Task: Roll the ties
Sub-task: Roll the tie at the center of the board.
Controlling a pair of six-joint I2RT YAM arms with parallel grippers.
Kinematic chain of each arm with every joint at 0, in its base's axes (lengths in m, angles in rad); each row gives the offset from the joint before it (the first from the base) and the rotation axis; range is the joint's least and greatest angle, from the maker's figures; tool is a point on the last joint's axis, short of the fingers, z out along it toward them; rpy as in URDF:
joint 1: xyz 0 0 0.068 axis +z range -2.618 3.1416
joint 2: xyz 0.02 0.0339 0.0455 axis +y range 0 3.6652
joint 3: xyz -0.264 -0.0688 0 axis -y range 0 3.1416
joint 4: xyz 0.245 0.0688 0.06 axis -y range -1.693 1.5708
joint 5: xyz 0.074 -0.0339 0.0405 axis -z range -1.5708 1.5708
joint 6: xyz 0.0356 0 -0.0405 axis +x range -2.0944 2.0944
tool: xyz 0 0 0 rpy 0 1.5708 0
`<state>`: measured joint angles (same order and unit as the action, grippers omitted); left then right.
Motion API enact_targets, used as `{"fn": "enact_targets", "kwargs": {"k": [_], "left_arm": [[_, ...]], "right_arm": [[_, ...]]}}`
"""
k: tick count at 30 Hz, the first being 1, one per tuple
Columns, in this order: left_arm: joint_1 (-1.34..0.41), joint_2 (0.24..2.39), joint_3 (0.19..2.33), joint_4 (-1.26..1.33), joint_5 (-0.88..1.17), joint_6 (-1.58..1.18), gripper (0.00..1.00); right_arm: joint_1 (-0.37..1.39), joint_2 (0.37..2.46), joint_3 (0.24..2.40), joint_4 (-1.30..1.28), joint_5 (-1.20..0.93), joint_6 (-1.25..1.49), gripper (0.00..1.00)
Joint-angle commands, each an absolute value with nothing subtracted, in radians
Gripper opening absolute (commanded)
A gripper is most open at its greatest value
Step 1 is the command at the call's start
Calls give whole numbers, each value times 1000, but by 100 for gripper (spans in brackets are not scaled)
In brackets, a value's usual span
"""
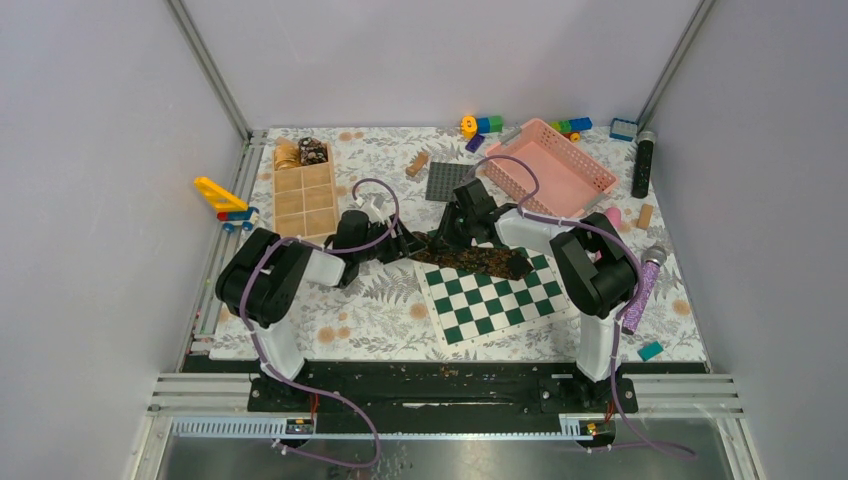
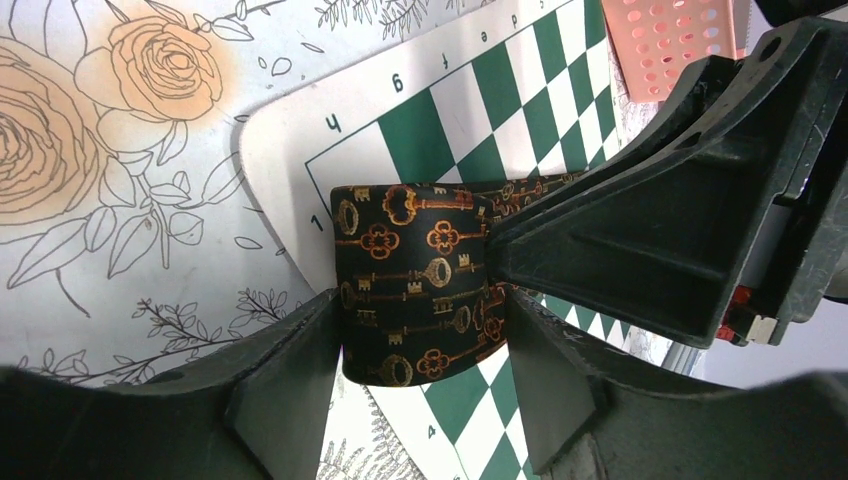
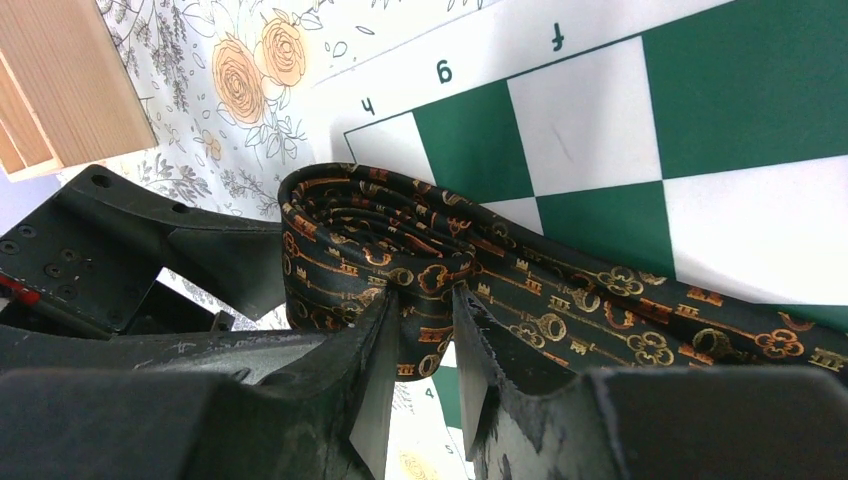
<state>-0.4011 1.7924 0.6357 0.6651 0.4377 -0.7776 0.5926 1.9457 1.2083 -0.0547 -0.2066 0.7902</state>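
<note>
A dark tie with a golden key pattern (image 1: 485, 262) lies along the far edge of the green chessboard mat (image 1: 500, 300), its left end rolled into a coil (image 2: 420, 270). My left gripper (image 2: 418, 312) is closing on the coil, one finger on each side. My right gripper (image 3: 425, 300) is shut on the coil's near wall (image 3: 350, 230), and the flat tail (image 3: 640, 320) runs off to the right. The two grippers meet at the coil, left (image 1: 415, 246) and right (image 1: 445, 238). A golden-tan coil (image 1: 287, 153) and a dark speckled coil (image 1: 314, 150) sit in the wooden tray (image 1: 305, 205).
A pink basket (image 1: 548, 168) stands behind the right arm, with a grey baseplate (image 1: 448, 180) next to it. A black cylinder (image 1: 643, 165) and a purple glittery microphone (image 1: 642, 290) lie at the right. Toy blocks are scattered along the back, and a toy vehicle (image 1: 225, 200) sits at the left.
</note>
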Motion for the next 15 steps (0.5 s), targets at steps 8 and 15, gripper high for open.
{"fn": "enact_targets", "kwargs": {"k": [8, 15], "left_arm": [[-408, 1821, 665, 692, 453, -781, 47], [-408, 1764, 681, 583, 396, -743, 46]], "right_arm": [[592, 1926, 1190, -63, -221, 788, 33], [588, 1828, 1166, -72, -209, 762, 38]]}}
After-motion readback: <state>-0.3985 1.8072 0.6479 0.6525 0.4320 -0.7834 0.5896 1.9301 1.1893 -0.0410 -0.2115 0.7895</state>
